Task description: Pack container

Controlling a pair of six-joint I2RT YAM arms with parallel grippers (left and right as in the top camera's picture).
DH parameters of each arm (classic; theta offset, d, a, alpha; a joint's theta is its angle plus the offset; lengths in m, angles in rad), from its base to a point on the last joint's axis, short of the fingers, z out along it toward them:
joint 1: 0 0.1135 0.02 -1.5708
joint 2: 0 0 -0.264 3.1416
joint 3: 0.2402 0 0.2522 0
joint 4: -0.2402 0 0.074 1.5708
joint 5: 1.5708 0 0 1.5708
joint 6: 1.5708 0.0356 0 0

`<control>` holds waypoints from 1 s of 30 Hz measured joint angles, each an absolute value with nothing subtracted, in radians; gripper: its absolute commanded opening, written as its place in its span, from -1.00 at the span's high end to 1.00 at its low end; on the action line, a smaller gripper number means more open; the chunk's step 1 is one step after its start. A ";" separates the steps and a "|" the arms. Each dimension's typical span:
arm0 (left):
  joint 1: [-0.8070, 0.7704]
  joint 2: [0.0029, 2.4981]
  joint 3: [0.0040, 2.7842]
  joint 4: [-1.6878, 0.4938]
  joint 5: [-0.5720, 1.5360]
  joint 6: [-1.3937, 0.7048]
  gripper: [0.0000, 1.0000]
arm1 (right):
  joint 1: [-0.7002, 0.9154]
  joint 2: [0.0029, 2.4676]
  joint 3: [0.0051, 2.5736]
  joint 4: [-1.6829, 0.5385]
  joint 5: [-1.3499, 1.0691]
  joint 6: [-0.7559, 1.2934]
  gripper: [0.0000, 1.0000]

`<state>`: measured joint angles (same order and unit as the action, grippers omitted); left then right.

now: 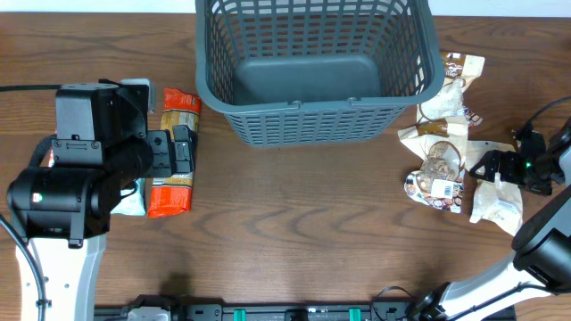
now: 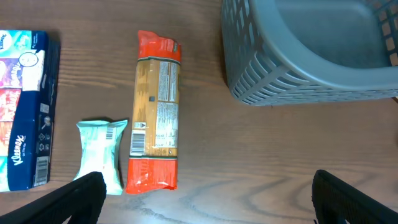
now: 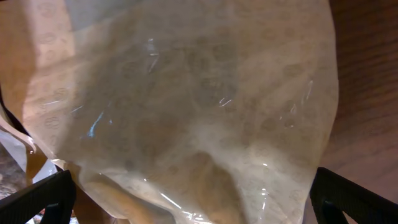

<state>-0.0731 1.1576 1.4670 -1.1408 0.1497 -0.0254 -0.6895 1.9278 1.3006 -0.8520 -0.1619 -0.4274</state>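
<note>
Tabletop (image 1: 294,223): left pincer (image 2: 205,190) apart above orange packet (image 2: 155,112) near container (image 2: 267,81); right pincer (image 3: 193,196) apart over cream packet (image 3: 186,112).

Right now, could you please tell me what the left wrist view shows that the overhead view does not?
Only the left wrist view shows the blue Kleenex pack lying on the table. Only the overhead view shows the cream snack packets on the right, with the right pincer over one of them. Both views show the orange packet and the grey basket.
</note>
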 measured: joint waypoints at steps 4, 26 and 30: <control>-0.073 1.158 1.467 -1.141 0.150 -0.025 -0.97 | -0.690 1.929 1.301 -0.846 -0.155 -0.427 -0.93; -0.073 1.158 1.467 -1.141 0.150 -0.026 -0.97 | -0.690 2.001 1.308 -0.770 -0.155 -0.333 0.97; -0.073 1.158 1.467 -1.141 0.150 -0.026 -0.97 | -0.690 2.001 1.308 -0.756 -0.163 -0.297 0.98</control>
<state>-0.0731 1.1576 1.4670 -1.1408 0.1497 -0.0257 -0.6899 2.0014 1.3083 -0.7559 -0.1635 -0.2970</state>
